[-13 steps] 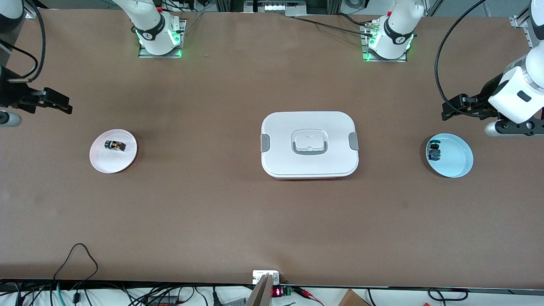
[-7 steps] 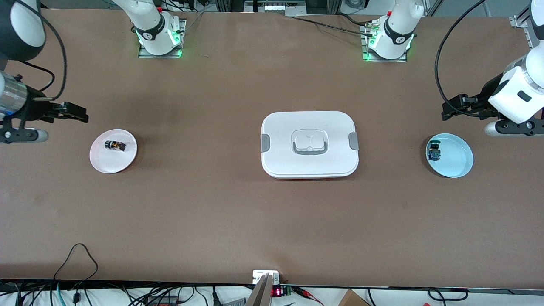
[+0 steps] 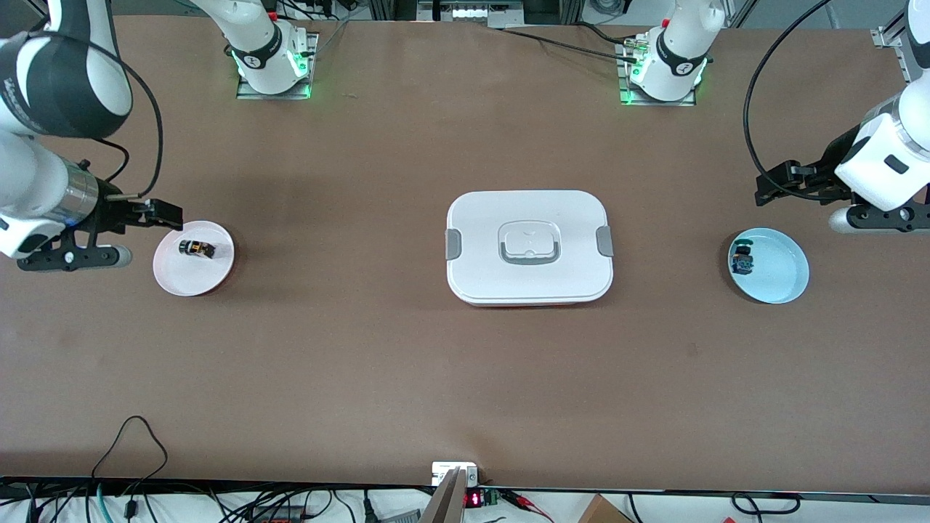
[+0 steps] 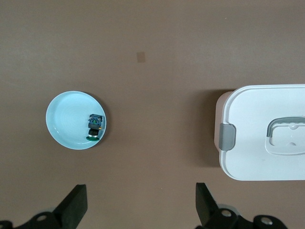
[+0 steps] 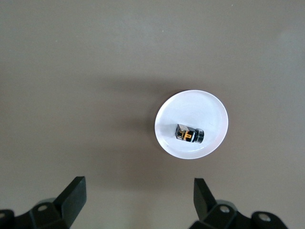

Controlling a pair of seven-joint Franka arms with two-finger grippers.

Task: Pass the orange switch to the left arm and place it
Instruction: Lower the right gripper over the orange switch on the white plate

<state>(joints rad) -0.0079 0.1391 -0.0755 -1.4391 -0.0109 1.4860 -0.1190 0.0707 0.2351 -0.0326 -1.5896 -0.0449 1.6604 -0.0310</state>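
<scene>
The orange switch (image 3: 197, 248) is seen lying on its side in a white dish (image 3: 218, 280) toward the right arm's end of the table, untouched; the right gripper (image 3: 166, 215) is held in the air at that dish's edge, fingers spread wide with nothing between them – in the right wrist view the switch (image 5: 188, 135) and its dish (image 5: 214, 112) sit clear of the open fingertips (image 5: 76, 187). The left gripper (image 3: 771, 187) is shown waiting above the table just beside a pale blue dish (image 3: 788, 280) at the left arm's end, its fingers likewise apart and empty; a second switch with a blue-green body (image 3: 742, 259) rests in that dish near its rim. Between the two dishes the box (image 3: 529, 247) is set, lid on and clips closed – squarely in the line any hand-over would be expected to take.

Several risks can be judged from here: the switch is small and rounded, so it may be rolled or flicked off the shallow dish if the fingers are lowered off-centre; the dish itself may be nudged along the table; a low carry toward the middle could be brought against the box lid; the look-alike switch could be mistaken for the target
</scene>
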